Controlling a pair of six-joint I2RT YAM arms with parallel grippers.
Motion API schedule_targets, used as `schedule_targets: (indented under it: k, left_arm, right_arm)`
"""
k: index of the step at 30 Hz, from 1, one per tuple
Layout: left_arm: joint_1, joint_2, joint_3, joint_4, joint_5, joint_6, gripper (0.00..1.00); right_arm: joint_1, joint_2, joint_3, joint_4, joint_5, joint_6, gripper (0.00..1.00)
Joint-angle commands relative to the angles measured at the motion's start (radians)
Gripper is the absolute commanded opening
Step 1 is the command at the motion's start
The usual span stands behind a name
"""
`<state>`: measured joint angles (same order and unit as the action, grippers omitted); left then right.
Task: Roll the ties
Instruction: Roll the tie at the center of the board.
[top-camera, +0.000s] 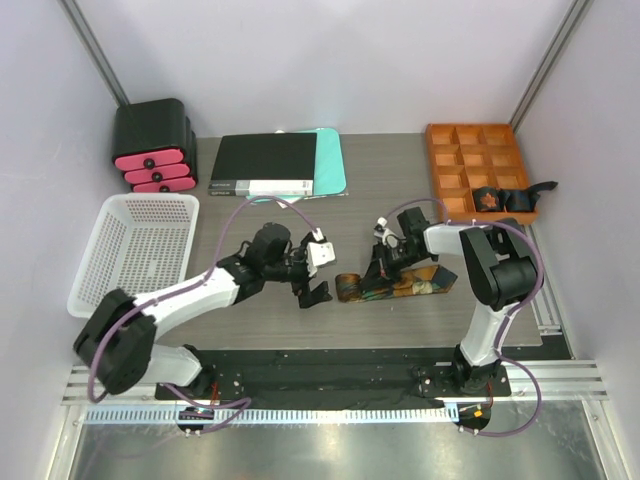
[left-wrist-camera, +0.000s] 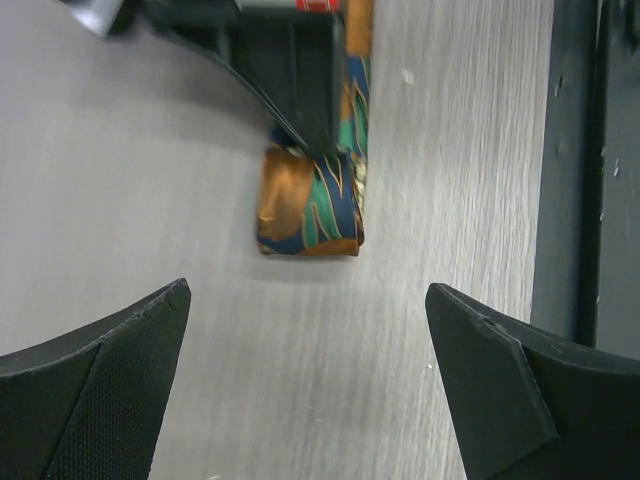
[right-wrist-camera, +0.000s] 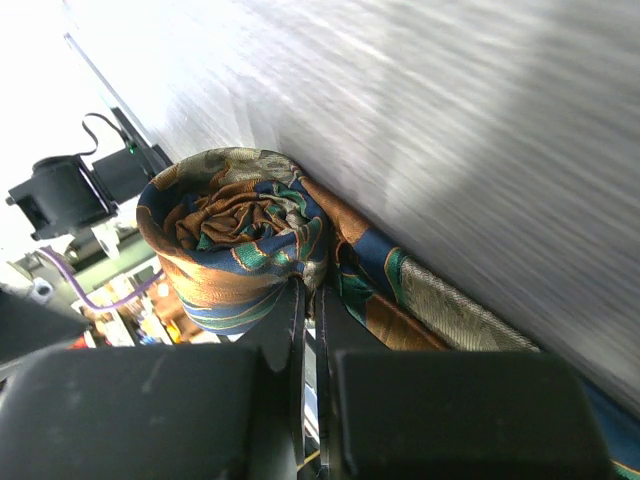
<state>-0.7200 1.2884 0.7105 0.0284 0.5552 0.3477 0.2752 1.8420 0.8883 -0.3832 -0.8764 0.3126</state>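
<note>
Midway across the table, off its edges, part-rolled tie, right jaws clenched at its roll, left jaws agape

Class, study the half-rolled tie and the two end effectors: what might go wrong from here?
The left end effector is open and clear of the tie, so its soft roll may loosen. The right end effector is shut against the roll; moving off, it might drag fabric and unwind it.

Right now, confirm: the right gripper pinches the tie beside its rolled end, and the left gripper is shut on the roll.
No: the left wrist view shows the left gripper open, clear of the roll. The right gripper does pinch the tie.
</note>
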Motion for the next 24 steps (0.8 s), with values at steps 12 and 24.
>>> schedule_targets:
  k: [12,24]
  left_arm:
    - [-0.045,0.356,-0.042,0.397,-0.007,0.0,0.77]
    - [-0.067,0.361,-0.045,0.134,-0.104,0.157,0.26]
  right_arm:
    - [0.11,0.14,0.009,0.168,0.198,0.051,0.01]
    - [0.102,0.033,0.043,0.098,0.14,0.045,0.24]
